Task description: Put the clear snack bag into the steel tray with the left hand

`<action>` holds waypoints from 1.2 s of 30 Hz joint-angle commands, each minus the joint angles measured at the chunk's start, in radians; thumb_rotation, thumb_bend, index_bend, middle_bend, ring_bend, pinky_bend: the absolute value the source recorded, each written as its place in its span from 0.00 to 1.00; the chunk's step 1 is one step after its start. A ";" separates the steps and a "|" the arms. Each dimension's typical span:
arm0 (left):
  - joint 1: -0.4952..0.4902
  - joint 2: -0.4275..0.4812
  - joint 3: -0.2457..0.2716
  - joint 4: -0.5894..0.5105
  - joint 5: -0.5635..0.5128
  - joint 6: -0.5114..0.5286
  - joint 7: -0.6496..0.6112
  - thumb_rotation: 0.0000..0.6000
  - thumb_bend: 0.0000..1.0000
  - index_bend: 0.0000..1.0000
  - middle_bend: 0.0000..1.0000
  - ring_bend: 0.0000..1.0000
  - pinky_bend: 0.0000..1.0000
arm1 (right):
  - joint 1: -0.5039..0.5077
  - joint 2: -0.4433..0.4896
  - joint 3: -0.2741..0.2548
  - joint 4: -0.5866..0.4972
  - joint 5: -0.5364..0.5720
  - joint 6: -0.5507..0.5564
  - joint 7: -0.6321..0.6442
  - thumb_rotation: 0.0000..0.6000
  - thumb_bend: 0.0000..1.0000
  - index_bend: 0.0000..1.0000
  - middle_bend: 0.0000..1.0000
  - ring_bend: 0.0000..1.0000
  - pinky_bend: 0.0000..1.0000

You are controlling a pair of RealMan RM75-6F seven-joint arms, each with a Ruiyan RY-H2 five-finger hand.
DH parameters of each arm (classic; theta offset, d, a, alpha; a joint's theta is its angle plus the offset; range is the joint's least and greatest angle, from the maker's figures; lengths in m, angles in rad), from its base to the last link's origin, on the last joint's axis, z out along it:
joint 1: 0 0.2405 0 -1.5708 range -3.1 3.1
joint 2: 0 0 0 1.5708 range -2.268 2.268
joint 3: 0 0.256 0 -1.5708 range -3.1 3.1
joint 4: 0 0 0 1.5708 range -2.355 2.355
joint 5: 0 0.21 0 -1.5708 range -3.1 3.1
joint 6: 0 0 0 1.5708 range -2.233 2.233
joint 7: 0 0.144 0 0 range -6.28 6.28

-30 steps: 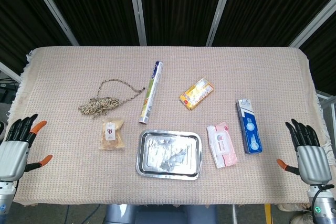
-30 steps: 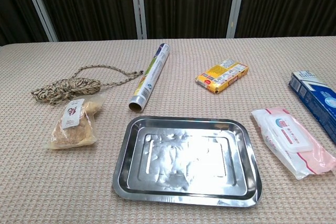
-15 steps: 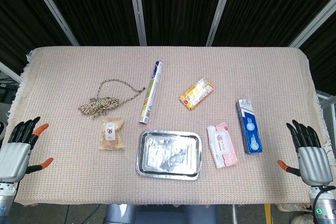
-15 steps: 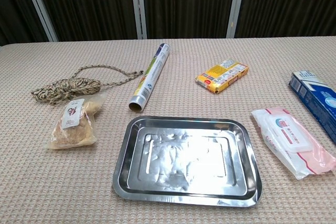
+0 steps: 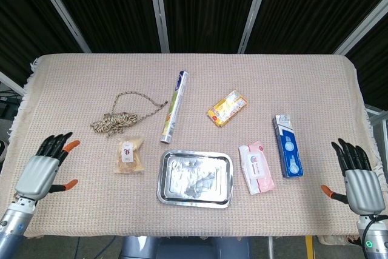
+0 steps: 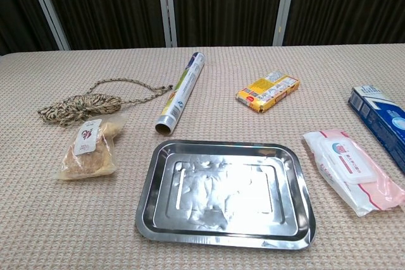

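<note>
While the left robot hand (image 5: 43,171) is hovering spread and empty left of the clear snack bag (image 5: 130,155), the bag is lying just left of the steel tray (image 5: 195,178). Risk: fingers snagging the rope (image 5: 116,121) behind the bag, or the soft bag slipping.

Looks like a lab / robot test rig, not a home. Table (image 5: 303,89) draped in a beige woven cloth, dark curtain panels (image 5: 206,4) with metal frame bars (image 5: 159,10) far beyond both hands. Assorted unrelated props laid out between the left hand (image 5: 43,171) and right hand (image 5: 357,180).
</note>
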 commanded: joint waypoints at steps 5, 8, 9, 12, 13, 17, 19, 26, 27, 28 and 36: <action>-0.176 -0.057 -0.058 0.044 -0.094 -0.247 0.007 0.96 0.06 0.09 0.00 0.00 0.00 | -0.005 0.002 -0.001 0.000 -0.001 0.008 0.002 1.00 0.00 0.00 0.00 0.00 0.00; -0.228 -0.078 -0.069 0.053 -0.136 -0.328 0.026 0.96 0.03 0.07 0.00 0.00 0.00 | -0.008 0.003 -0.001 -0.002 -0.001 0.011 0.003 1.00 0.00 0.00 0.00 0.00 0.00; -0.242 -0.084 -0.072 0.057 -0.147 -0.349 0.035 0.96 0.02 0.07 0.00 0.00 0.00 | -0.008 0.003 -0.001 -0.001 0.000 0.011 0.003 1.00 0.00 0.00 0.00 0.00 0.00; -0.293 -0.115 -0.083 0.071 -0.194 -0.416 0.069 0.96 0.02 0.07 0.00 0.00 0.00 | -0.008 0.001 -0.001 0.001 0.006 0.006 0.005 1.00 0.00 0.00 0.00 0.00 0.00; -0.303 -0.124 -0.086 0.076 -0.205 -0.427 0.076 0.96 0.02 0.07 0.00 0.00 0.00 | -0.008 0.003 0.001 0.000 0.007 0.007 0.005 1.00 0.00 0.00 0.00 0.00 0.00; -0.349 -0.175 -0.091 0.108 -0.264 -0.479 0.115 0.95 0.02 0.06 0.00 0.00 0.00 | -0.008 0.000 0.001 0.003 0.010 0.005 0.005 1.00 0.00 0.00 0.00 0.00 0.00; -0.366 -0.198 -0.091 0.123 -0.298 -0.496 0.133 0.95 0.01 0.05 0.00 0.00 0.00 | -0.009 0.000 0.002 0.004 0.013 0.004 0.006 1.00 0.00 0.00 0.00 0.00 0.00; -0.414 -0.278 -0.088 0.188 -0.401 -0.533 0.169 0.95 0.02 0.06 0.00 0.00 0.00 | -0.010 0.002 0.003 0.006 0.016 0.003 0.010 1.00 0.00 0.00 0.00 0.00 0.00; -0.421 -0.288 -0.086 0.197 -0.417 -0.539 0.173 0.95 0.02 0.06 0.00 0.00 0.00 | -0.011 0.002 0.003 0.006 0.016 0.005 0.010 1.00 0.00 0.00 0.00 0.00 0.00; -0.425 -0.295 -0.084 0.203 -0.426 -0.541 0.174 0.95 0.02 0.07 0.00 0.00 0.00 | -0.012 0.002 0.003 0.006 0.017 0.005 0.010 1.00 0.00 0.00 0.00 0.00 0.00; -0.427 -0.380 -0.089 0.275 -0.458 -0.516 0.117 0.98 0.17 0.35 0.04 0.07 0.30 | -0.012 0.003 -0.001 0.001 0.021 -0.006 0.008 1.00 0.00 0.00 0.00 0.00 0.00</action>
